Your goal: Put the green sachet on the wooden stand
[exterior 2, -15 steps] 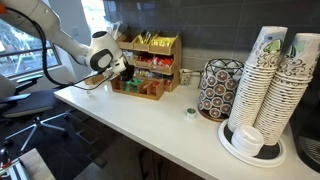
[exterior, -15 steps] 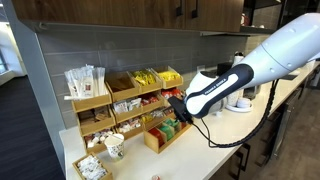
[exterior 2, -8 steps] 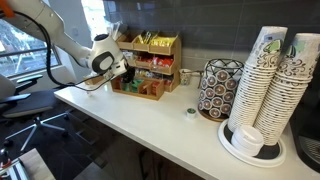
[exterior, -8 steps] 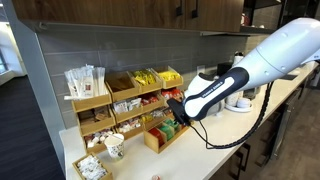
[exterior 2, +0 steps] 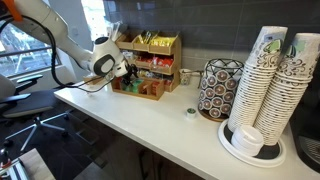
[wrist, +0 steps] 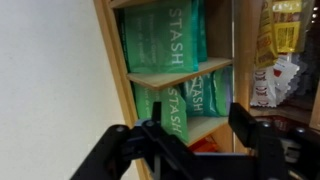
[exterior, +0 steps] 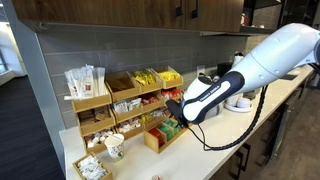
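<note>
At the bottom of the wrist view the gripper (wrist: 200, 125) shows as dark fingers (wrist: 262, 145) that rise from the lower edge, one group at the lower left and one at the lower right. Between them, near the centre of the frame, stands the green sachet (wrist: 183, 108), a little tilted, with the white letters "STASH" along it. Its lower end meets the dark metal, but the jaws do not pinch it; they stand spread beside it.

Just behind the sachet is the wooden stand (wrist: 113, 60). A pale upright post goes down the frame left of centre, and a thin shelf board crosses to the right of it. More green packets (wrist: 165, 38) fill the compartment above the board, and others lie in the one below. At the upper right corner are yellow packets (wrist: 283, 25). The left part of the frame is plain white.

In an exterior view the gripper (exterior: 172, 108) is in the centre of the frame, close at the lower right tiers of the wooden stand (exterior: 127, 103), and the white arm (exterior: 270, 55) comes in from the upper right. In an exterior view the gripper (exterior 2: 125, 72) is at the upper left, at the near end of the stand, which sits on the white counter (exterior 2: 150, 125). On the right side of that frame stand stacks of paper cups (exterior 2: 272, 80) and, left of them, a round patterned holder (exterior 2: 217, 88).
</note>
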`<action>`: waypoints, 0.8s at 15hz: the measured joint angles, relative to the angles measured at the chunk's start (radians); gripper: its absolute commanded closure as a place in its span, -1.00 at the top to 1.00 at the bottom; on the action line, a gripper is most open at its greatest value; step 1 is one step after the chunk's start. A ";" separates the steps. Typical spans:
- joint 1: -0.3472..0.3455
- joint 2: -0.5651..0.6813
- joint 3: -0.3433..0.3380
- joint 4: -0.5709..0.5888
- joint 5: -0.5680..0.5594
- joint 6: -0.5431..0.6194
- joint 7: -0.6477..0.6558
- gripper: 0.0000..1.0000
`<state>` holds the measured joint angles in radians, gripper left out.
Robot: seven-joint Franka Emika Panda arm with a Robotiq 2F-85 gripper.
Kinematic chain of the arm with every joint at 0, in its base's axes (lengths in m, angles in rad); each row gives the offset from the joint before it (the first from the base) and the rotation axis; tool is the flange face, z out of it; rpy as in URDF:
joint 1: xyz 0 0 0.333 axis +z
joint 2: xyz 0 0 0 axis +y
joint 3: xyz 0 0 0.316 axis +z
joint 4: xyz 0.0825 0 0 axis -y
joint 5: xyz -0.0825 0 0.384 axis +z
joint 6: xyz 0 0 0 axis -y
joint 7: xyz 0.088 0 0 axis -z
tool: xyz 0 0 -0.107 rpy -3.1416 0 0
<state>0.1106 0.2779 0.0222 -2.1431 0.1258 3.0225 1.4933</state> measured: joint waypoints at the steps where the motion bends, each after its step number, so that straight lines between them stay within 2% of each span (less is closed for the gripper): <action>1: 0.000 0.001 -0.001 0.000 0.000 0.002 0.000 1.00; 7: -0.003 -0.029 -0.006 -0.015 -0.002 -0.013 -0.014 1.00; 12: -0.005 -0.113 -0.012 -0.062 -0.060 -0.132 -0.069 1.00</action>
<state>0.1059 0.1651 0.0107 -2.2049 0.0661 2.8903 1.4248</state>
